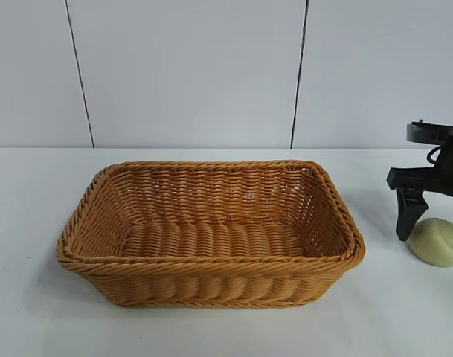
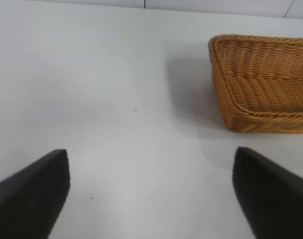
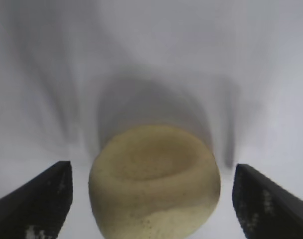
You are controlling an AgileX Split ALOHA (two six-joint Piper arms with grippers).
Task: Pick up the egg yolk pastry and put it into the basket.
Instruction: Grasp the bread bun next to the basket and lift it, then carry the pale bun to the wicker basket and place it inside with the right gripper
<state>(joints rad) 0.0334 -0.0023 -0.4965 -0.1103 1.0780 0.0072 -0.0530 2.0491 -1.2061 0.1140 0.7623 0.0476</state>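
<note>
The egg yolk pastry [image 1: 437, 242], a pale yellow-green dome, sits on the white table to the right of the basket [image 1: 211, 262]. The basket is a large golden woven one with nothing in it. My right gripper [image 3: 151, 199] is open and low over the pastry [image 3: 154, 181], with one dark finger on each side and a gap to both. One of its fingers [image 1: 408, 216] shows in the exterior view just left of the pastry. My left gripper [image 2: 151, 194] is open and empty above bare table, apart from the basket's corner [image 2: 231, 117].
White table [image 1: 33, 223] all round, with a white panelled wall behind. The left arm is outside the exterior view.
</note>
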